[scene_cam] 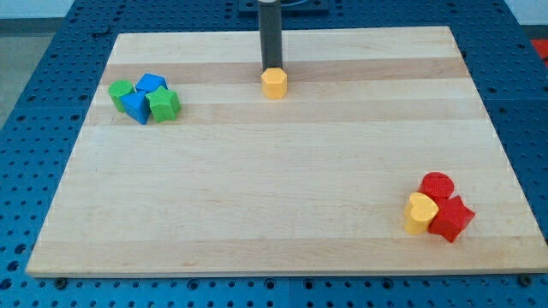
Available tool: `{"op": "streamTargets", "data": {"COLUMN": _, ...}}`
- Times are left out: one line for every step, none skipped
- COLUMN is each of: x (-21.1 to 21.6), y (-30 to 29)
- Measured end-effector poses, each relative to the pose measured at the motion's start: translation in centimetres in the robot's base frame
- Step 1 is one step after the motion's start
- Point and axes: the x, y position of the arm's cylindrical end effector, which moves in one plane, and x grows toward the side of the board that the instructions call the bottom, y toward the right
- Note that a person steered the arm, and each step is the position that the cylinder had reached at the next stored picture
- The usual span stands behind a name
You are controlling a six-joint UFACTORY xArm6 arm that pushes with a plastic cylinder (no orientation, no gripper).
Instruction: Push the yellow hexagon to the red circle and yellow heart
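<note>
My tip (271,68) touches the yellow hexagon (274,84) at its 12 o'clock side, near the surface's (257,188) far edge; the rod has no fingers. The push looks barely begun: next, drive toward 4 o'clock, to the red circle (437,184) and yellow heart (419,212).

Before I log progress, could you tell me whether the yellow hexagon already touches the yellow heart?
No, the yellow hexagon sits near the view's top under my tip, far from the yellow heart at bottom right.
</note>
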Motion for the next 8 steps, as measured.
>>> {"op": "streamTargets", "data": {"x": 1.8, "y": 2.1}}
{"op": "streamTargets", "data": {"x": 1.9, "y": 3.1}}
{"op": "streamTargets", "data": {"x": 0.1, "y": 3.1}}
{"op": "streamTargets", "data": {"x": -1.4, "y": 2.2}}
{"op": "streamTargets", "data": {"x": -0.4, "y": 0.6}}
{"op": "streamTargets", "data": {"x": 1.3, "y": 0.9}}
{"op": "streamTargets", "data": {"x": 3.5, "y": 2.2}}
{"op": "streamTargets", "data": {"x": 5.6, "y": 3.6}}
